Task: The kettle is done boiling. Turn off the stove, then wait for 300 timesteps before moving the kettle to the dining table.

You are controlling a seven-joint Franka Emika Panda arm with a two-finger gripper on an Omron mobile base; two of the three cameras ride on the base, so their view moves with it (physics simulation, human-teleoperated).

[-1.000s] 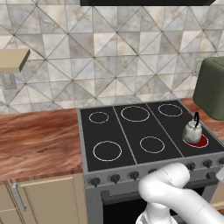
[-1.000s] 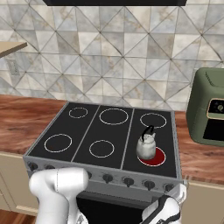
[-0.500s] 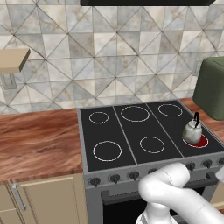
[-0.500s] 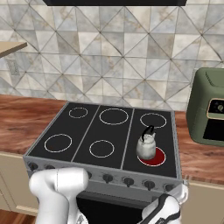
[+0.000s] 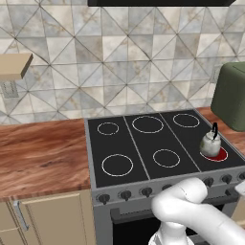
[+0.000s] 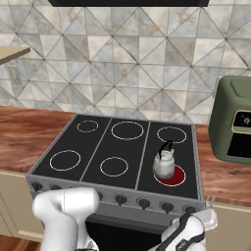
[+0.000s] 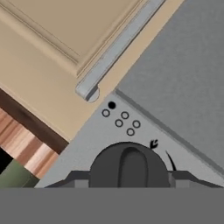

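silvery kettle (image 5: 210, 142) with thin black arched handle, upright on the front right burner of the black glass stove (image 5: 143, 143), near that cooktop's front right corner. same kettle (image 6: 164, 163) from the other side, seated on the back part of a burner glowing red (image 6: 171, 176); the other five white rings unlit. row of dark round knobs (image 6: 143, 202) along the grey steel front edge.

wood-grain counter (image 5: 40, 153) flush against the stove's left edge, beige cabinet door (image 5: 48, 217) beneath it. more counter at the stove's right edge, carrying a dark green appliance (image 6: 235, 127) well apart from the kettle. patterned tile wall behind; pale wooden shelf (image 5: 14, 64) up at the left.

white arm bent low before the stove's front, wrist down near the front right corner. pincer (image 7: 130, 183) pressed up close to one dark knob (image 7: 129, 168), a fingertip (image 7: 74, 180) showing at either side of it; jaws parted about the knob's width, contact with the knob not clear, so open or gripping cannot be told. above the knob, small burner-position dots (image 7: 120, 118) and a curved arrow mark printed on the grey panel. steel bar handle (image 7: 118, 46) of the neighbouring beige cabinet beyond the panel's edge.
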